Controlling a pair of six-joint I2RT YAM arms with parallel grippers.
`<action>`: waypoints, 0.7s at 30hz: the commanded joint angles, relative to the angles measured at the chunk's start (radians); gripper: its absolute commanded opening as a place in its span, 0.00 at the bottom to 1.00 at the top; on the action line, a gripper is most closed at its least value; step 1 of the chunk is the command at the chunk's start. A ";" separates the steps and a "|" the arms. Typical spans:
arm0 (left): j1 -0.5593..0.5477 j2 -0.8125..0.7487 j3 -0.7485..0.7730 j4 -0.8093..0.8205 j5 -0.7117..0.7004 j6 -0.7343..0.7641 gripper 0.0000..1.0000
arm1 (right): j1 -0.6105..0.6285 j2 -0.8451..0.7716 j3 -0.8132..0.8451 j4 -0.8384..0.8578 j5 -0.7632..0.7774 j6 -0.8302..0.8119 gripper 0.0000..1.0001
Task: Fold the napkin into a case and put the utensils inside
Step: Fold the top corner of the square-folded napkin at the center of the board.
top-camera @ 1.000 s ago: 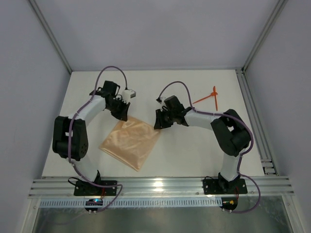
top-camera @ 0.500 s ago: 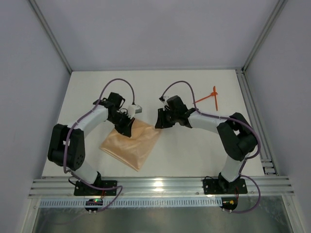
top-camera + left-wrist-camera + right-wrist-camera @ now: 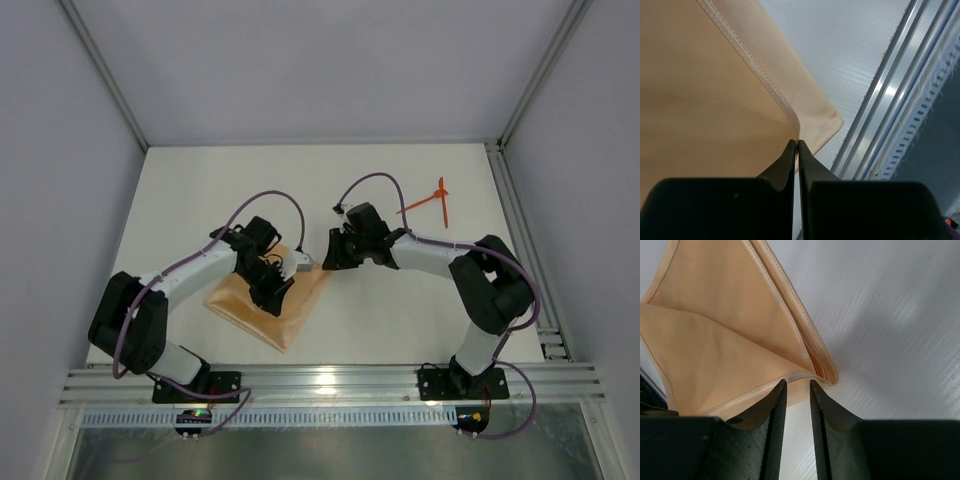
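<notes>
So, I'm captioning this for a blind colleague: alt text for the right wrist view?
The right end effector, fingers narrowly parted, sits at the corner of a folded peach napkin, its stitched layers fanning away up-left, on a white table.

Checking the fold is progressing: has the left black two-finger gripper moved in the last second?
Yes. The left gripper has travelled toward the near aluminium rail and slightly right, from the far corner of the peach-orange cloth napkin to over its middle.
</notes>
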 commanded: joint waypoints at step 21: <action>-0.203 0.008 -0.032 -0.055 0.071 0.145 0.00 | 0.068 -0.100 -0.038 0.041 0.017 0.030 0.29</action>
